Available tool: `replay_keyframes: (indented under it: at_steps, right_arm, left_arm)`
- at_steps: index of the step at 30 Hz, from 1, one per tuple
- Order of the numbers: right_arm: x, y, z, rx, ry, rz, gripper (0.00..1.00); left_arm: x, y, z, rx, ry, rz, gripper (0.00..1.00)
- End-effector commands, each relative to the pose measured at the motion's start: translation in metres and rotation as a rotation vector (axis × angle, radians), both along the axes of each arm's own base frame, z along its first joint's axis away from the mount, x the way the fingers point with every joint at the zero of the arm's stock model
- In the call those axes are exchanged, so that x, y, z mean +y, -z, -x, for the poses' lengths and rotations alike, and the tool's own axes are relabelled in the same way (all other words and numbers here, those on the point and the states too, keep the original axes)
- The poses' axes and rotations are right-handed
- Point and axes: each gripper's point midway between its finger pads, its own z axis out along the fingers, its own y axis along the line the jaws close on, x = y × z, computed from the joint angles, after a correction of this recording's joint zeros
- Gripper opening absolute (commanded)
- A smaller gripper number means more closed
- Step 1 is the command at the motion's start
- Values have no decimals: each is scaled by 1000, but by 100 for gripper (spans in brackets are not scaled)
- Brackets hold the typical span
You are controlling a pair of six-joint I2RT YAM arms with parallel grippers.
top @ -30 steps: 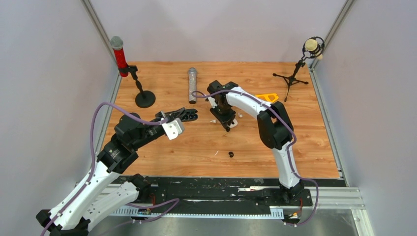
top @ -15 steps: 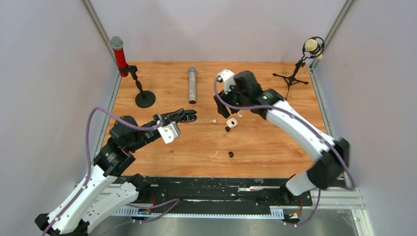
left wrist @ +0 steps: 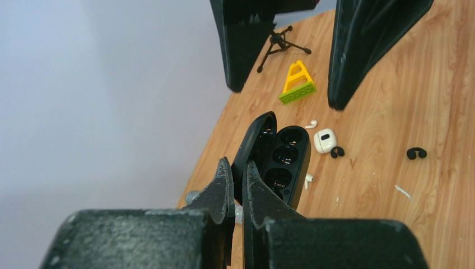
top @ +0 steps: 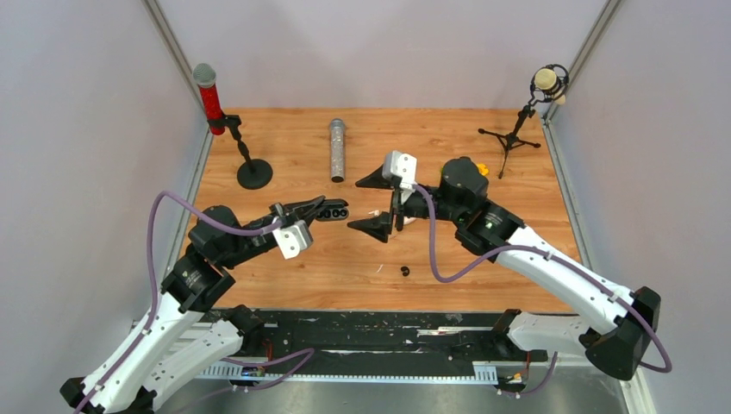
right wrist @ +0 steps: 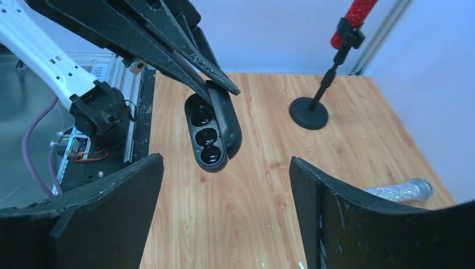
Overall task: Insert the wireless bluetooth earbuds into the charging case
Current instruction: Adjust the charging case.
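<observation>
Wooden table (top: pixel 345 267); left fingers (left wrist: pixel 219 188) tight on open black charging case (left wrist: pixel 287 157), right fingers (right wrist: pixel 347 213) wide, empty.

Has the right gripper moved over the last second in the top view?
Yes. Against the lying silver microphone, the right gripper has swung leftward toward it, and its jaws have spread wide.

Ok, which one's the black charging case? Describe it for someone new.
Find the red microphone on its stand at the far left. Just right and nearer, the left hand pinches the black charging case. Unlike the small white case on the table, it's long, open, showing round wells.
</observation>
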Motion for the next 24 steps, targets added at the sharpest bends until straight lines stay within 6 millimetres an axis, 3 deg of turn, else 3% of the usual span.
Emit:
replay_keyframes:
  at_steps: [1, 6, 16, 22, 24]
  right_arm:
    - [14, -28, 2, -104, -47, -72, 85]
    - [23, -23, 4, -87, -97, -34, 81]
    - [32, -19, 9, -77, -165, -16, 61]
    - [36, -5, 12, -37, -199, 31, 56]
    - [37, -5, 13, -36, -207, 33, 50]
  left_arm:
    - [-5, -12, 14, -9, 68, 40, 0]
    - [-6, -11, 19, 5, 87, 42, 0]
    - [-6, -13, 19, -2, 92, 50, 0]
    - [-6, -18, 20, 3, 88, 75, 0]
    - [-6, -18, 20, 3, 88, 76, 0]
